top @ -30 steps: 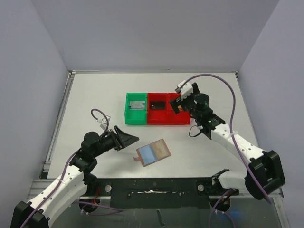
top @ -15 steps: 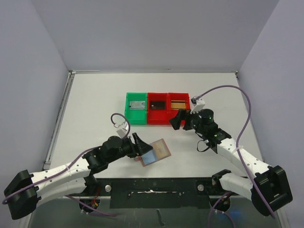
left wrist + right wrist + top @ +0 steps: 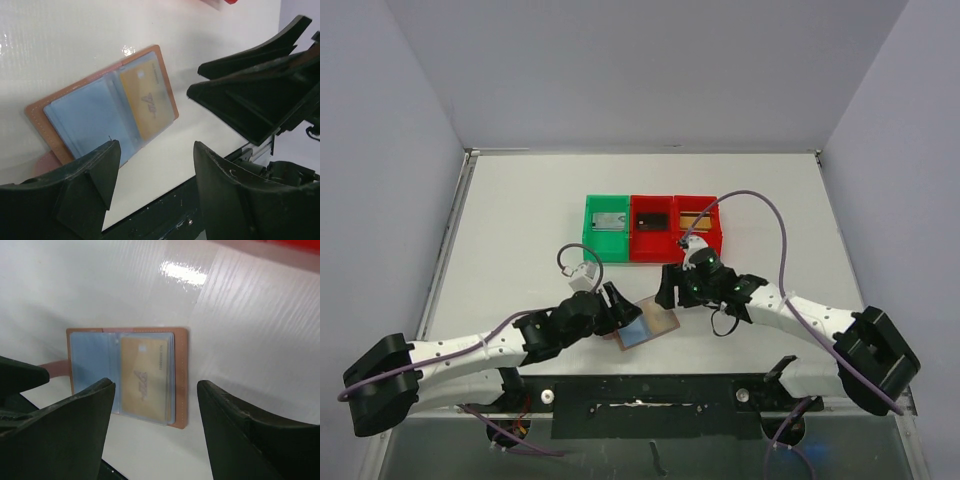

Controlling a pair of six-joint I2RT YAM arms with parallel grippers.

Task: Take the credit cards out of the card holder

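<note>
In the top external view, the card holder (image 3: 646, 324) lies open and flat on the table (image 3: 520, 220) near its front edge. The left gripper (image 3: 622, 305) and the right gripper (image 3: 667, 290) are both close over it, jaws apart and holding nothing. A green bin (image 3: 605, 250) and two red bins (image 3: 672, 252) stand farther back. With two arms crowding one small thing, their fingers could knock together.

In the left wrist view, the holder shows light-blue lining and a tan card (image 3: 146, 102) behind a clear pocket on its right half. The left jaws stand wide just short of its near edge, and the right gripper is close by. A poorly placed press could slide the holder across the glossy surface or fold it shut.

In the right wrist view, the card appears to sit fully inside its sleeve, with no free edge visible, and the right jaws gape above it. A pinch might catch sleeve and card together and lift the whole holder unless the other arm pins it down.
</note>
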